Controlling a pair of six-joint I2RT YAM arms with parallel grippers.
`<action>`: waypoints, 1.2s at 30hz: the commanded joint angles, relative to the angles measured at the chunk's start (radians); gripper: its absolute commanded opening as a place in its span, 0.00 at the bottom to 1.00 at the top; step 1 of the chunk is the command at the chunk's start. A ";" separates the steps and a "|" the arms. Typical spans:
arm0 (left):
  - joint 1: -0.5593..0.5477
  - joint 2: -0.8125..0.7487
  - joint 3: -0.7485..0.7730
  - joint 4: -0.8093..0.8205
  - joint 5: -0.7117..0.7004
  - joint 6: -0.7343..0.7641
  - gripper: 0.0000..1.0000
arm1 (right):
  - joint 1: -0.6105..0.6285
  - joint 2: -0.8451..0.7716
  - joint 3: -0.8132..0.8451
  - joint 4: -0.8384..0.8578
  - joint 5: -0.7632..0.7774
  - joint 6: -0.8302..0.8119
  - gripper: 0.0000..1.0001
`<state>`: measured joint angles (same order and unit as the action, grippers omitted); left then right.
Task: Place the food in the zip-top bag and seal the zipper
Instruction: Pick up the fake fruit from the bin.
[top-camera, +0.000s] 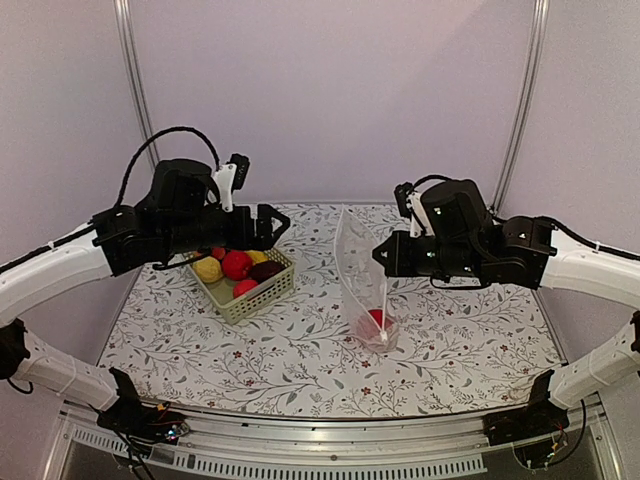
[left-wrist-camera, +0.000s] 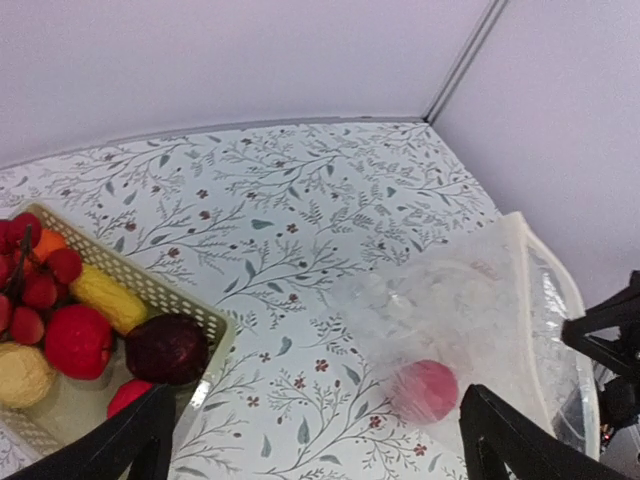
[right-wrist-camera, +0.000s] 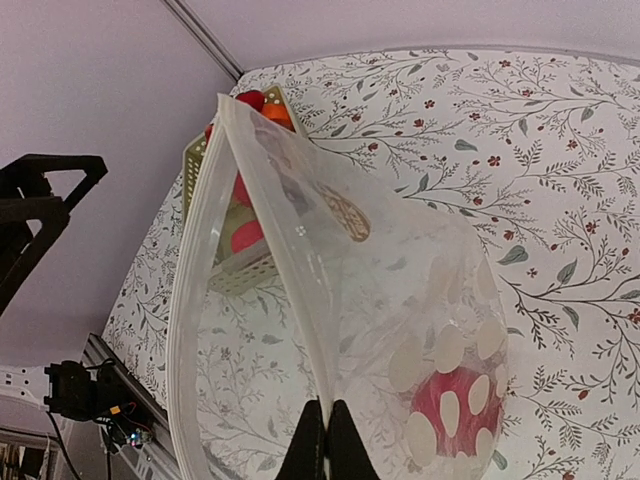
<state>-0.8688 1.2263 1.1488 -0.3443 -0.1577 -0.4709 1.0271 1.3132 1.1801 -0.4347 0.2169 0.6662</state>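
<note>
The clear zip-top bag (top-camera: 357, 262) stands upright mid-table, its mouth held open. My right gripper (right-wrist-camera: 327, 442) is shut on one side of its whitish zipper (right-wrist-camera: 188, 300) edge. One round red fruit (right-wrist-camera: 455, 405) lies at the bag's bottom, also seen through the plastic as the red fruit (left-wrist-camera: 425, 390) in the left wrist view. The rest of the food sits in the pale green basket (top-camera: 262, 295), including a red fruit (left-wrist-camera: 77, 340), a dark maroon one (left-wrist-camera: 167, 348) and a yellow one (left-wrist-camera: 108, 297). My left gripper (left-wrist-camera: 320, 450) hangs open and empty above the table between basket and bag.
The floral tablecloth (top-camera: 300, 350) covers the table. Lilac walls close in the back and sides, with metal posts (top-camera: 133, 70) at the rear corners. The right arm's black jaw tip (left-wrist-camera: 610, 330) shows beyond the bag in the left wrist view.
</note>
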 joint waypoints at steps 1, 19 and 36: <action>0.096 0.048 0.001 -0.192 -0.092 -0.087 0.99 | 0.007 -0.002 -0.016 -0.017 0.019 0.006 0.00; 0.291 0.459 0.038 -0.146 -0.259 -0.545 0.99 | 0.006 -0.016 -0.015 -0.024 0.013 -0.084 0.00; 0.360 0.611 0.080 -0.061 -0.312 -0.671 0.91 | 0.006 -0.061 -0.088 0.025 -0.028 -0.096 0.00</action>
<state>-0.5392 1.8023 1.2114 -0.4210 -0.4404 -1.1191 1.0275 1.2835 1.1130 -0.4301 0.1734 0.5816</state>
